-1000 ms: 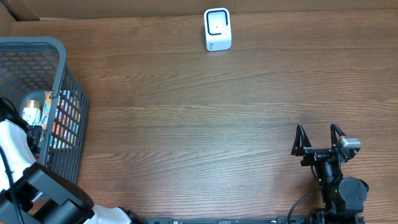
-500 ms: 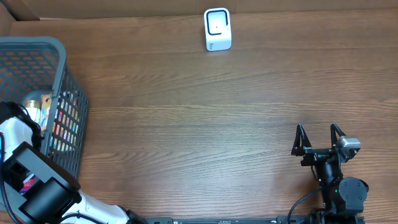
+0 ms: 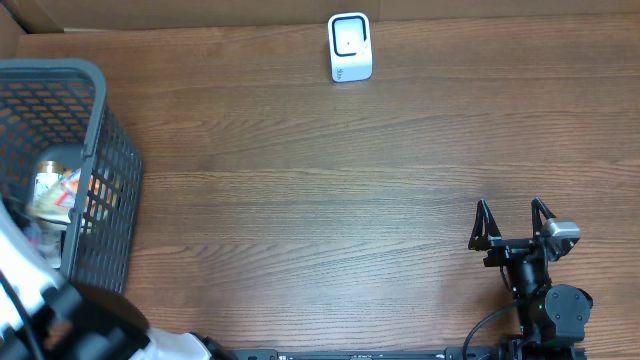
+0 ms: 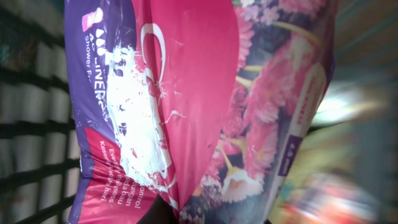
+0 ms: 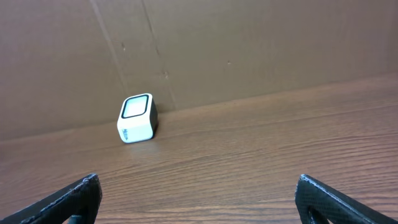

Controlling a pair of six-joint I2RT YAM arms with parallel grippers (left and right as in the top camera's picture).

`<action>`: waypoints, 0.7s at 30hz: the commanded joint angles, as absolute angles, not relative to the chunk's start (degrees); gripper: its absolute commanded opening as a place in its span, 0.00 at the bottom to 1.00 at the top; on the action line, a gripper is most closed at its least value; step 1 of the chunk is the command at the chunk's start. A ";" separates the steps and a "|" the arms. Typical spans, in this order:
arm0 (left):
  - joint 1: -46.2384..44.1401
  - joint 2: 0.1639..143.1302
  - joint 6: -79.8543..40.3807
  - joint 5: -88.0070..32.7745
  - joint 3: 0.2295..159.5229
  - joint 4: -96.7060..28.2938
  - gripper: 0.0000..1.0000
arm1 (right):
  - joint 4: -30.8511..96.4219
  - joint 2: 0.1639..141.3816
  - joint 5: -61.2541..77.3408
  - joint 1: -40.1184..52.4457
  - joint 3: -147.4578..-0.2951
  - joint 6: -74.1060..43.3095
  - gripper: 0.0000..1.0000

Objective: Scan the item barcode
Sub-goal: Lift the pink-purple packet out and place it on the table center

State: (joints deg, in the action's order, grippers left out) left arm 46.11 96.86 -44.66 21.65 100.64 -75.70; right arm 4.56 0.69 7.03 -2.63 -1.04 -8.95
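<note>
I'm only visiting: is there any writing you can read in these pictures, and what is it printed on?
"INER": large white letters, cut off, running sideways on the pink and purple plastic packet.
"Shower Fr": smaller white line beside it, also cut off.
"control": within the packet's small print; the rest is too blurred.
Side mark on the white box-shaped scanner: too small to read.
Labels inside the grey mesh basket: too small to read.

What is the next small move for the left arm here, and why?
Probably a further lift straight up. The left gripper looks shut on the pink packet, which is already being lifted out of the basket; it must clear the wall before moving toward the white scanner.
</note>
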 commanded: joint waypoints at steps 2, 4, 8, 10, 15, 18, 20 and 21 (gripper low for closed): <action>45.98 86.61 -43.29 22.28 109.73 -77.21 0.04 | 4.32 0.16 6.46 -2.74 -0.45 -8.51 1.00; 45.98 84.29 -43.31 21.93 110.08 -76.58 0.04 | 4.32 0.16 6.46 -2.74 -0.45 -8.51 1.00; 46.00 83.20 -43.29 22.87 109.65 -76.75 0.04 | 4.32 0.16 6.46 -2.74 -0.45 -8.51 1.00; 45.98 83.59 -43.29 21.52 108.31 -76.90 0.04 | 4.32 0.16 6.46 -2.74 -0.45 -8.51 1.00; 44.80 83.92 -37.43 7.92 108.18 -74.74 0.04 | 4.32 0.16 6.46 -2.74 -0.45 -8.51 1.00; 42.94 83.50 -32.93 -4.62 111.09 -72.66 0.04 | 4.32 0.16 6.46 -2.74 -0.45 -8.51 1.00; 40.62 83.37 -30.44 -14.11 115.22 -72.34 0.04 | 4.32 0.16 6.46 -2.74 -0.45 -8.51 1.00; 38.41 83.35 -28.84 -18.83 118.50 -72.47 0.04 | 4.32 0.16 6.46 -2.74 -0.45 -8.51 1.00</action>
State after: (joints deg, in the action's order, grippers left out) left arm 42.50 85.17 -36.07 0.32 110.28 -73.21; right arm 4.58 0.69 7.03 -2.63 -1.04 -8.93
